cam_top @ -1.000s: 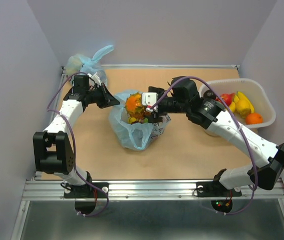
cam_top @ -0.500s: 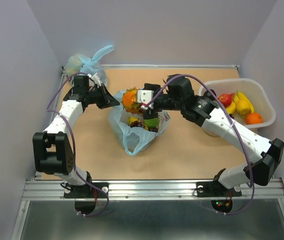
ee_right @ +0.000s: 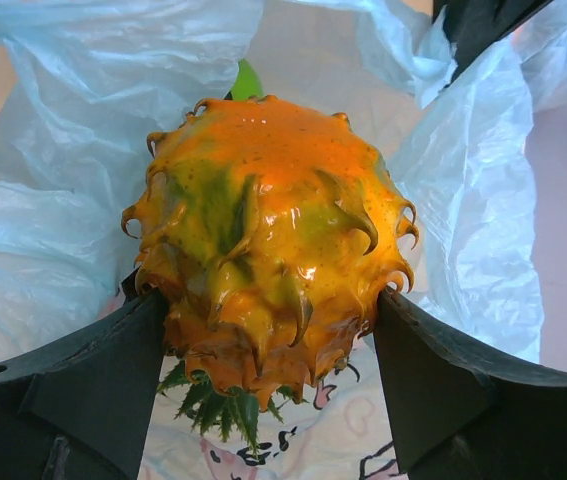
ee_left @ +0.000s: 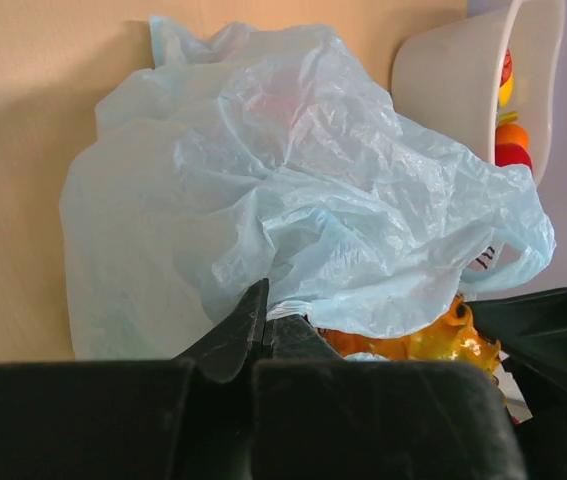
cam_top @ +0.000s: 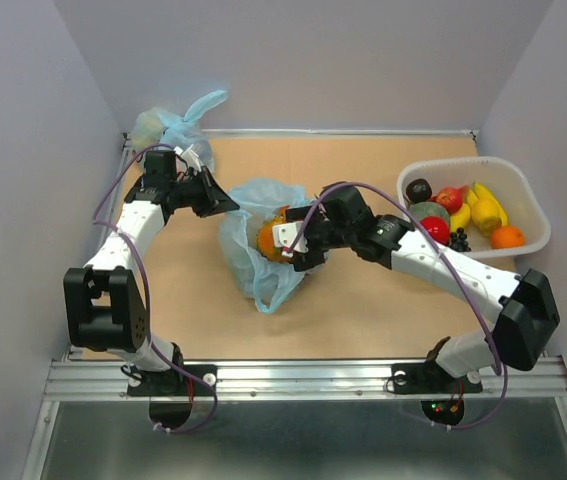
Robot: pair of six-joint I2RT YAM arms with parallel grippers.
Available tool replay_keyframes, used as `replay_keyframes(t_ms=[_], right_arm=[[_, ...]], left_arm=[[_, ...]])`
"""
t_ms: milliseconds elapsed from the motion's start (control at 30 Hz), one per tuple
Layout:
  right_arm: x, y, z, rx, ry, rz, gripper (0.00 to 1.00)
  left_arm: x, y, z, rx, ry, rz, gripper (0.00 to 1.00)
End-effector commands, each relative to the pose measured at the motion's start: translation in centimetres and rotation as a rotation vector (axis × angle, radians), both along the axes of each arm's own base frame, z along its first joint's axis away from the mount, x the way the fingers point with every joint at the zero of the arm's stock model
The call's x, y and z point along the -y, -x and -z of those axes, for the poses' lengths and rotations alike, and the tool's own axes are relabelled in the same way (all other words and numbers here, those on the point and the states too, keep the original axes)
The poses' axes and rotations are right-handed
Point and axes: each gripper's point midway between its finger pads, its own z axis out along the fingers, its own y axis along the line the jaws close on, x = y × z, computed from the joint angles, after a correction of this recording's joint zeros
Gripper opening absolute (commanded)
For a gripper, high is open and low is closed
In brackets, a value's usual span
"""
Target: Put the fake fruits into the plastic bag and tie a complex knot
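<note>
The light-blue plastic bag [cam_top: 248,262] lies open at the middle of the table. My left gripper [cam_top: 231,203] is shut on the bag's rim [ee_left: 293,305] at its far left side and holds it up. My right gripper [cam_top: 281,243] is shut on a spiky orange-and-green fake fruit [ee_right: 268,240] with green leaves, held inside the bag's mouth. In the right wrist view the bag's white panel with cartoon figures [ee_right: 303,440] lies under the fruit. More fake fruits [cam_top: 463,215] sit in the tub at the right.
A white plastic tub [cam_top: 523,200] stands at the right, holding red, yellow, orange, green and dark fruits. A smaller tied light-blue bag [cam_top: 168,125] with pale lumps sits at the far left corner.
My right gripper has moved down and toward me, carrying the spiky fruit from above the bag's far rim into the bag's mouth. The left gripper has kept its hold.
</note>
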Motion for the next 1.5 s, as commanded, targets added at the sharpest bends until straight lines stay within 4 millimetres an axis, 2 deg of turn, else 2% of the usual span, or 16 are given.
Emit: replay_keyframes(t_ms=[0,33,100,200,333,500,600,667,700,800,900,1033,1200,1333,1400,1467], right_arm=[[-1.8,-1.6,-1.6,0.064,-0.038,-0.007,0.43],[-2.1,-2.1,-2.5,0.077,-0.047,0.001,0.63],[-2.9,-2.2,-2.3,0.087,-0.033,0.000,0.89],[-3.0,-2.3,-3.4,0.130,-0.028,0.006,1.00],[-2.7,-1.6,-6.2,0.172,-0.060,0.013,1.00],[-1.1,-1.4,-11.5,0.249,-0.139,0.067,1.00],[-0.1,-1.9,-12.4,0.283,-0.143,0.100,0.97],[0.8,-3.2,-12.6,0.278,-0.143,0.141,0.92],[0.6,-3.9,-12.1,0.266,-0.137,0.150,0.89],[0.5,-5.3,-12.8,0.258,-0.153,0.162,0.79],[-0.3,-6.2,-11.7,0.262,-0.133,0.103,0.76],[-1.6,-6.0,-9.8,0.308,-0.084,-0.026,0.77],[-2.2,-5.4,-9.0,0.335,-0.043,-0.126,0.80],[-2.3,-5.2,-6.5,0.343,0.029,-0.200,0.80],[-2.3,-5.7,-4.4,0.369,0.090,-0.232,0.80],[-2.3,-6.5,-3.3,0.407,0.137,-0.247,0.80]], left_arm=[[0.0,0.3,-2.5,0.084,0.011,0.024,0.00],[0.0,0.2,-2.5,0.086,0.009,0.022,0.00],[0.0,0.0,-2.6,0.087,0.008,0.023,0.00],[0.0,-0.3,-3.0,0.093,0.005,0.022,0.00],[0.0,-0.5,-3.3,0.102,0.006,0.023,0.00],[-0.1,-0.6,-3.5,0.109,0.000,0.025,0.00],[-0.1,-0.6,-3.5,0.114,-0.006,0.028,0.00],[-0.1,-0.5,-3.6,0.115,-0.008,0.031,0.00],[-0.1,-0.5,-3.5,0.114,-0.008,0.032,0.00],[-0.2,-0.5,-3.5,0.114,-0.010,0.034,0.00],[-0.1,-0.4,-3.6,0.117,-0.014,0.039,0.00],[-0.1,-0.6,-3.8,0.122,-0.015,0.040,0.00],[-0.1,-0.6,-3.9,0.122,-0.013,0.042,0.00],[-0.2,-0.7,-3.9,0.123,-0.014,0.040,0.00],[-0.1,-0.7,-3.8,0.125,-0.015,0.043,0.00],[-0.1,-0.5,-3.7,0.121,-0.017,0.042,0.00]])
